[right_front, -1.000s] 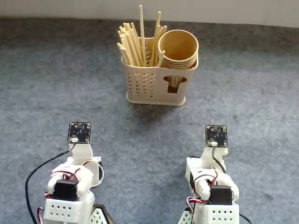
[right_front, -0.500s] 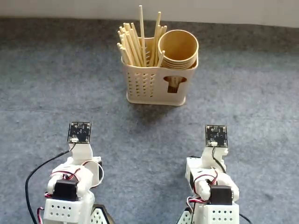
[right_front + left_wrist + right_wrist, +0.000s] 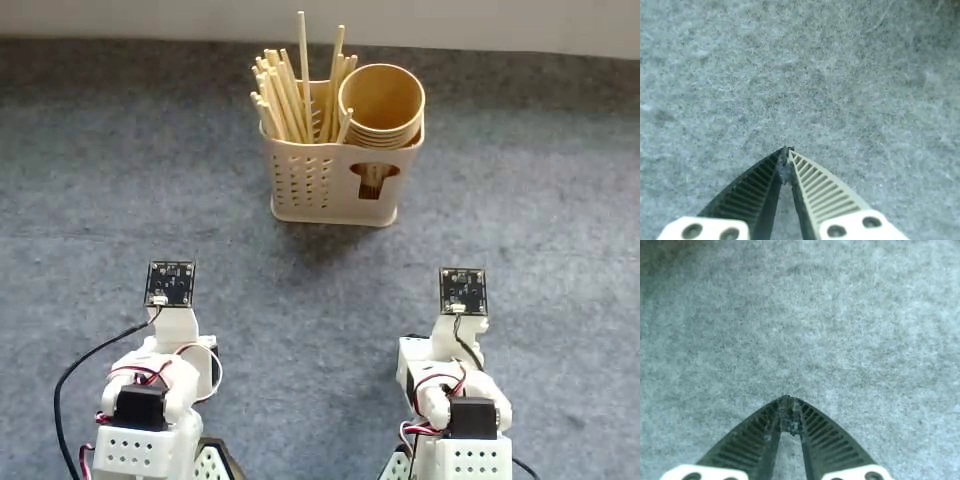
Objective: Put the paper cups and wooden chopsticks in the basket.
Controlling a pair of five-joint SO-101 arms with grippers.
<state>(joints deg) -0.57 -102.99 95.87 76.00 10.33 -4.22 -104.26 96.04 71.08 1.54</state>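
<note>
A cream perforated basket (image 3: 335,185) stands upright at the far middle of the grey carpet. Several wooden chopsticks (image 3: 295,90) stick up out of its left half. A stack of brown paper cups (image 3: 381,103) sits in its right half. Both arms are folded back at the near edge, far from the basket. My left gripper (image 3: 787,150) is shut with nothing in it, its tips meeting just above bare carpet. My right gripper (image 3: 788,401) is likewise shut and holds nothing over the carpet.
Grey carpet (image 3: 520,200) covers the whole table around the basket. A pale wall strip (image 3: 500,20) runs along the far edge. A black cable (image 3: 80,365) loops beside the left arm's base.
</note>
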